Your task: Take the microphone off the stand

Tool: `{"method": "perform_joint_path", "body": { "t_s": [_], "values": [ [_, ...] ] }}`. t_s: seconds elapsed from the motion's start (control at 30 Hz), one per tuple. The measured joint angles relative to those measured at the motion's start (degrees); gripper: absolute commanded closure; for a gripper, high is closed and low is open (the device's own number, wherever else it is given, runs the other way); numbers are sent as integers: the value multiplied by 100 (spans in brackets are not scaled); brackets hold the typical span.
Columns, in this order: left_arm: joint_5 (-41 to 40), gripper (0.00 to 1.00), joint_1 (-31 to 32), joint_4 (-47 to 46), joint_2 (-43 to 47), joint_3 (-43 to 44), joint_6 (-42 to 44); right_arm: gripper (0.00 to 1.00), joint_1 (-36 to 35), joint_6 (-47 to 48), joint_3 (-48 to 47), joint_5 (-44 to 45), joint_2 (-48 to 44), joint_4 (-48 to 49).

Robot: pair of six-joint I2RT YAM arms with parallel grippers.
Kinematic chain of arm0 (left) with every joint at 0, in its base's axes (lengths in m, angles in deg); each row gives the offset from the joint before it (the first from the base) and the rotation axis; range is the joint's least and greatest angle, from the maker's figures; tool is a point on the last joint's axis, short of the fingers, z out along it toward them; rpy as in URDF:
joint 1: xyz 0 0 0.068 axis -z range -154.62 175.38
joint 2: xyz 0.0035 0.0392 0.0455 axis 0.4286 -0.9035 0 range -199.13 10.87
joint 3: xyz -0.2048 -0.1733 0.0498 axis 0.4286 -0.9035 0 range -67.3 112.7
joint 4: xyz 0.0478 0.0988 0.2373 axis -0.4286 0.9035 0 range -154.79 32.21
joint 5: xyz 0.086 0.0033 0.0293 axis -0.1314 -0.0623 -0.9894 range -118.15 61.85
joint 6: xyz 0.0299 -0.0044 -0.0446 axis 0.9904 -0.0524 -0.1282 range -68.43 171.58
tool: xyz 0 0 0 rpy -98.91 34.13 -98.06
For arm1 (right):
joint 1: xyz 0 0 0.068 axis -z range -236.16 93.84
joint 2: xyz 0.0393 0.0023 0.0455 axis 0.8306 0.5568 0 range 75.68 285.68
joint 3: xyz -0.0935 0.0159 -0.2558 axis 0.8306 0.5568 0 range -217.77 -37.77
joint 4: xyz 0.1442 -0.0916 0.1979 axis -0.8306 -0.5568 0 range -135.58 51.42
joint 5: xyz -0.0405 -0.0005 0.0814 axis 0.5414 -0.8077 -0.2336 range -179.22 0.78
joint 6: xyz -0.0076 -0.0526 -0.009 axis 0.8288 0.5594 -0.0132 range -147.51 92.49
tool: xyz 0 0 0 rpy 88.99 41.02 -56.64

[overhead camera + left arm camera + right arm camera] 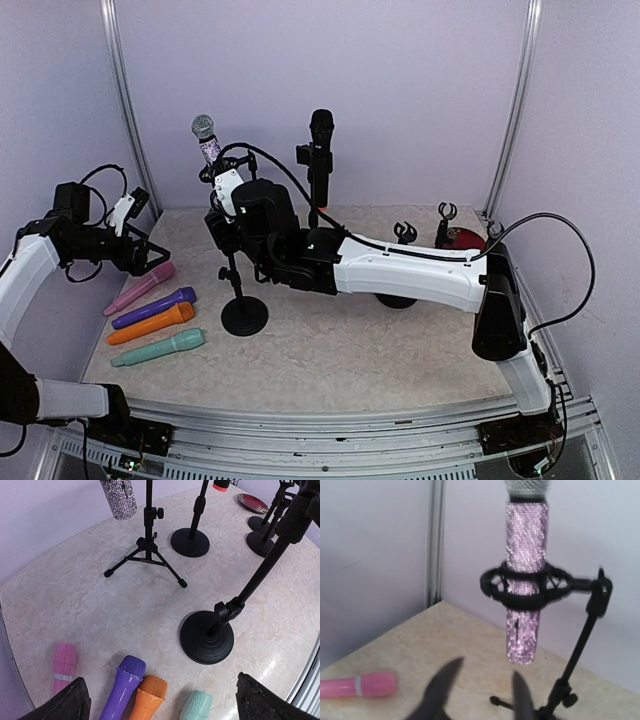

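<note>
Microphone: a glitter microphone (526, 580) with a pale pink-lilac sparkling body and a silver mesh head.
Position: it stands close to upright at the rear left of the table (400, 360), with its lower end hanging free below the mount.
Mount: a black ring shock mount (492, 582) circles the body at about mid-length. It is fixed to the arm of a tripod stand (147, 555).
Right gripper (487, 672): the jaws are parted with nothing between them. It sits low in front of the microphone's lower end, apart from it, and the fingers look blurred.
Left gripper (161, 680): it is spread wide and empty, above the microphones lying on the table.
Lying microphones: pink (64, 662), purple (125, 680), orange (147, 695) and mint (196, 705), side by side at the left.
Other stand: a black microphone (321, 145) stands upright, right of the glitter one.
</note>
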Motion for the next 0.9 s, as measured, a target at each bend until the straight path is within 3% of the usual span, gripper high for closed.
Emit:
{"method": "perform_joint_path", "body": {
  "t_s": [0.13,0.3,0.67,0.9],
  "values": [
    [20,1,-2,35,2,0,48,66,13,184,144,-289,-92,179],
    [116,1,-4,133,2,0,114,78,190,247,789,-1263,-586,186],
    [455,1,-4,566,2,76,424,81,1742,42,1692,-4747,-1620,-186],
    [573,1,-4,704,0,103,570,80,2133,658,1794,-6111,-1843,-225]
  ]
}}
